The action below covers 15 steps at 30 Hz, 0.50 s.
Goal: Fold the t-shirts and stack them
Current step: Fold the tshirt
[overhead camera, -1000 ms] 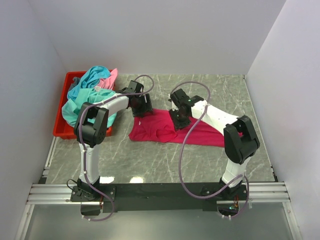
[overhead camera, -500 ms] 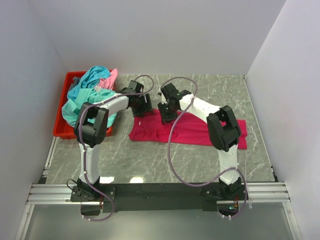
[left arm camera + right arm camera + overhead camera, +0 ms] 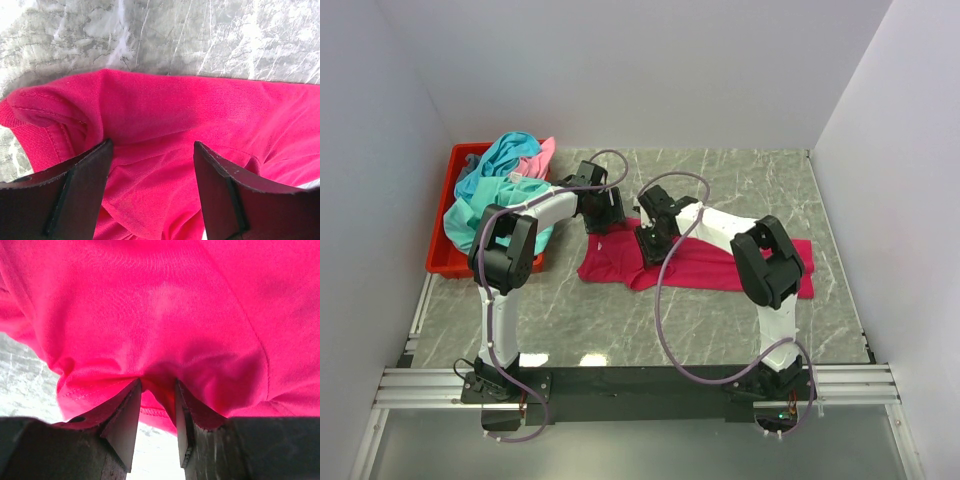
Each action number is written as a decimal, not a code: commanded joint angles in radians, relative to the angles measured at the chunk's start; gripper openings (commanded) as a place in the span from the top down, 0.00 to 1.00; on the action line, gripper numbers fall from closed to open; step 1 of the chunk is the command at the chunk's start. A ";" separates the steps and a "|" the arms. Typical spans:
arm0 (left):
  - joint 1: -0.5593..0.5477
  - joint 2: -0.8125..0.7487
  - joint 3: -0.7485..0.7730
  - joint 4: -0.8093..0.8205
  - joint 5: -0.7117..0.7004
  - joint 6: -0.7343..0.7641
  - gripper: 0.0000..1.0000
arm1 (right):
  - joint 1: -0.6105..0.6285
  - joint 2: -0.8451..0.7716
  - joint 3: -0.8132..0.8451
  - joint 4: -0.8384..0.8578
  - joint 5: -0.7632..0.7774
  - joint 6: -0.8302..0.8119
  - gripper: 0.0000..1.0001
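Note:
A magenta-red t-shirt [image 3: 720, 268] lies spread across the middle of the marble table. My right gripper [image 3: 653, 245] is down on the shirt's left part. In the right wrist view the jaws [image 3: 156, 382] stand partly open around a bunched fold of the magenta cloth [image 3: 160, 300], and the hem hangs between them. My left gripper [image 3: 603, 222] hovers over the shirt's far left end. Its fingers [image 3: 80, 190] stand wide apart, open, over the rumpled cloth [image 3: 175, 110]. Teal t-shirts [image 3: 505, 160] and a light pink one [image 3: 542, 155] are heaped at the far left.
A red plastic bin [image 3: 445, 258] at the left edge holds the heap of shirts, which spills over its right rim. White walls close in the table on three sides. The grey marble table [image 3: 740, 180] shows bare behind and in front of the shirt.
My right gripper has moved left above the shirt and come down on it. The left gripper has stayed put and open.

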 commanded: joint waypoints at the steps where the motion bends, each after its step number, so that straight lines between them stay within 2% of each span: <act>1: -0.005 0.067 -0.019 -0.077 0.006 0.005 0.27 | 0.008 -0.070 -0.018 -0.008 0.010 -0.004 0.60; 8: -0.005 0.071 -0.029 -0.070 0.011 0.004 0.27 | 0.013 -0.141 -0.050 -0.042 0.010 -0.016 0.60; 15: -0.005 0.074 -0.025 -0.073 0.008 0.005 0.27 | 0.013 -0.150 -0.107 -0.071 -0.076 -0.049 0.60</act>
